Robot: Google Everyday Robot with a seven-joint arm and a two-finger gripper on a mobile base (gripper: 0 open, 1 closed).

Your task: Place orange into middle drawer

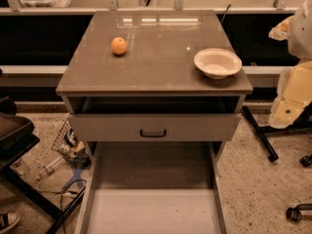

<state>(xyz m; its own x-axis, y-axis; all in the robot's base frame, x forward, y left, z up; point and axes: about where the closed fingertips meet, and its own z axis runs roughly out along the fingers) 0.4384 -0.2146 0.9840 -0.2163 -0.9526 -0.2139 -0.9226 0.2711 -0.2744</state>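
Rightward, hand [282, 29] beside glossy tabletop [156, 65] with orange [118, 46].

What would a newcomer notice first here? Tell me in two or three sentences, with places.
The orange stands out, alone toward the back left of the cabinet top, with a white bowl near its right front edge. Below the drawer front with the black handle, the middle drawer is pulled far out toward the camera, its pale floor bare. The gripper is partly in view; its pale parts show at the right edge.
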